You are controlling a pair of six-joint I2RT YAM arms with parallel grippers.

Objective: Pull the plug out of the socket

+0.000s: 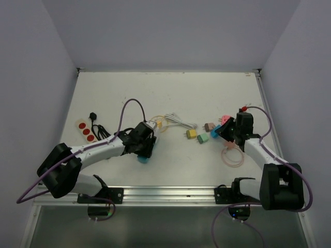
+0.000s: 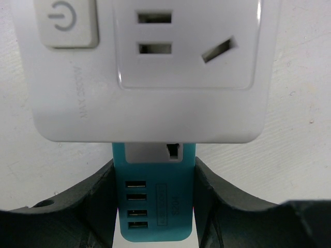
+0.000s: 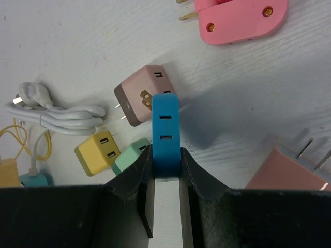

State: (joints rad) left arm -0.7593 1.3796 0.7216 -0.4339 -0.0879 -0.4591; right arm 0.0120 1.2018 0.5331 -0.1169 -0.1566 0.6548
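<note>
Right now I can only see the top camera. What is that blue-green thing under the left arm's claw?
Observer: In the left wrist camera, the left gripper has a finger pressed on each side of a teal USB block with four ports in a row. The block runs on underneath the white socket.
Operator: And what is the other claw doing by all those little coloured cubes?
Observer: The right wrist camera shows the right gripper shut on a thin blue adapter. It stands upright between the fingers, with two slots facing the camera.
</note>
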